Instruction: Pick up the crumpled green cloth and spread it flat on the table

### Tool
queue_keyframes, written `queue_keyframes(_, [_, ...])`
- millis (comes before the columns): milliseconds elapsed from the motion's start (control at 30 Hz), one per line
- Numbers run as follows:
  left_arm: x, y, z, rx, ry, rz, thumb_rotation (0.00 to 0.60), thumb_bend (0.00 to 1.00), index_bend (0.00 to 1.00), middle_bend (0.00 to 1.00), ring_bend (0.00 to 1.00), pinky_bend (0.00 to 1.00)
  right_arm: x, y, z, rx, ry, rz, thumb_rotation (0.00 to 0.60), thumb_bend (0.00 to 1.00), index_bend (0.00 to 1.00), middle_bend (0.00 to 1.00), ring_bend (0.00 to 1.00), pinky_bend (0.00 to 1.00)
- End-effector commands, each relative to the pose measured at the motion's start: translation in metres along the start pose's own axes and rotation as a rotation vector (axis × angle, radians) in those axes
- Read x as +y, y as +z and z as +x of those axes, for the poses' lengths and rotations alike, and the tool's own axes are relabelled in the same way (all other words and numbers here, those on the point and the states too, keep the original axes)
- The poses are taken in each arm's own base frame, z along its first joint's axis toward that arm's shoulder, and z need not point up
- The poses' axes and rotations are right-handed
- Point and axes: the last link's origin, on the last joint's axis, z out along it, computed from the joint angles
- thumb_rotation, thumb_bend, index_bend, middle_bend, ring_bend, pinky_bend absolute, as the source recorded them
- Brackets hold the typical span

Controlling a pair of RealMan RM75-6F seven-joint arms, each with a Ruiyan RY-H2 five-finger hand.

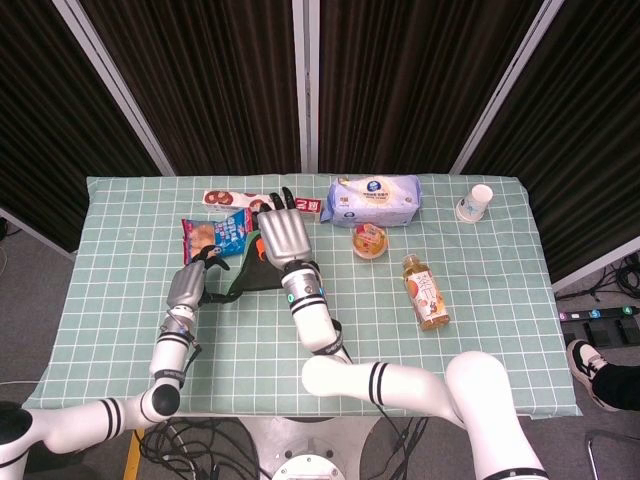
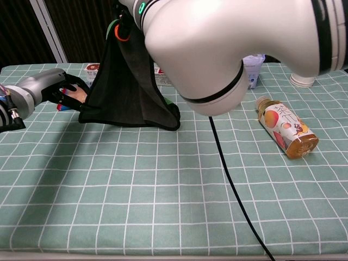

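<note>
Lying near the table's [image 1: 480,330] right side, a peach-labelled drink bottle [image 1: 426,291]; behind it, an orange jelly cup [image 1: 368,241], purple tissue pack [image 1: 374,198], paper cup [image 1: 477,201]; farther left, blue snack packet [image 1: 216,234].
</note>
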Motion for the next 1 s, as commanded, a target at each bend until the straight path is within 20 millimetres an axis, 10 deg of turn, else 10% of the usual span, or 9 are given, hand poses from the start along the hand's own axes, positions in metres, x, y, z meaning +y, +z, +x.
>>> queue_keyframes(33, [-0.004, -0.002, 0.004, 0.041, -0.046, -0.005, 0.474, 0.20, 0.53, 0.24, 0.17, 0.23, 0.010, -0.001, 0.004, -0.011, 0.016, -0.011, 0.600, 0.54, 0.78, 0.34, 0.13, 0.01])
queue_keyframes(533, [0.000, -0.011, 0.012, 0.097, -0.142, -0.109, 0.600, 0.48, 0.81, 0.44, 0.25, 0.24, 0.033, -0.015, 0.013, -0.079, 0.129, -0.005, 0.600, 0.54, 0.77, 0.34, 0.13, 0.01])
queue_keyframes(1000, [0.004, -0.035, 0.076, 0.140, -0.131, -0.265, 0.600, 0.48, 0.82, 0.45, 0.25, 0.23, 0.084, -0.041, 0.043, -0.176, 0.326, 0.035, 0.600, 0.54, 0.77, 0.34, 0.13, 0.01])
